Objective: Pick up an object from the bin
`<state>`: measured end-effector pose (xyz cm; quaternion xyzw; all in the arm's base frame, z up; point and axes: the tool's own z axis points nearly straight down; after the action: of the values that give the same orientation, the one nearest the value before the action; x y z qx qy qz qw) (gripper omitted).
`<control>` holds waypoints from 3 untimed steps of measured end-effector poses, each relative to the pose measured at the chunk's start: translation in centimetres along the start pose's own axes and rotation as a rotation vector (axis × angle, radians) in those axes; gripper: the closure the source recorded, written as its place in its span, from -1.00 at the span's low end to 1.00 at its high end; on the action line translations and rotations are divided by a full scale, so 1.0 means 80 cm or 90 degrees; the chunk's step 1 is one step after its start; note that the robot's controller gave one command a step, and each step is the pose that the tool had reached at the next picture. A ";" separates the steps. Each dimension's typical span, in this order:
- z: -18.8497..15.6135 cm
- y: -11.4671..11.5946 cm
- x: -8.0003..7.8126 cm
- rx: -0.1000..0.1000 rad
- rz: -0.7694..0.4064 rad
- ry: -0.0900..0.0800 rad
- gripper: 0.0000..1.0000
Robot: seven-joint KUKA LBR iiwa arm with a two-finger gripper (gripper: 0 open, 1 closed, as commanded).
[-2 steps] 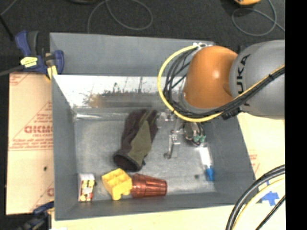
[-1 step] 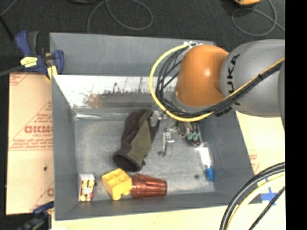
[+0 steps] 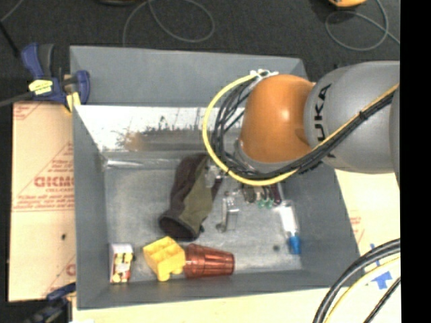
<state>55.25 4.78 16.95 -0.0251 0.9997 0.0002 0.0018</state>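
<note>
Dark sock (image 3: 190, 195) mid-bin, gripper (image 3: 229, 215) just right of it.
Along the bottom wall we see a small box (image 3: 121, 263), yellow block (image 3: 163, 257) and ribbed red cup (image 3: 210, 261); gripper open or closed, we can't tell; blue-capped marker (image 3: 289, 230) further right.

The arm (image 3: 357, 120) is a thick, rounded casing in smooth silver-grey, with black KUKA lettering (image 3: 322, 113) running along its edge at nine o'clock. Against that edge sits a glossy orange cover (image 3: 276, 116), shaped like a dome. A yellow cable (image 3: 207, 130) loops round the dome from twelve o'clock through nine to six, bundled with several black cables (image 3: 225, 116) (a pale tie seems to bind them at twelve o'clock). A yellow-and-black strand crosses the grey casing toward two o'clock. At six o'clock of the dome small green and red connectors (image 3: 269, 197) show, and beside them the gripper (image 3: 227, 221), in pale bare metal.
</note>
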 end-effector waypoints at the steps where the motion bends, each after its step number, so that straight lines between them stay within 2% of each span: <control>1: 0.004 0.044 -0.004 0.001 0.034 -0.001 -1.00; 2: 0.021 0.100 -0.017 0.000 -0.006 -0.004 -1.00; 3: 0.104 0.096 0.013 0.001 0.044 -0.003 1.00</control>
<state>53.87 12.39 8.60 0.0098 0.9999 -0.0003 0.0044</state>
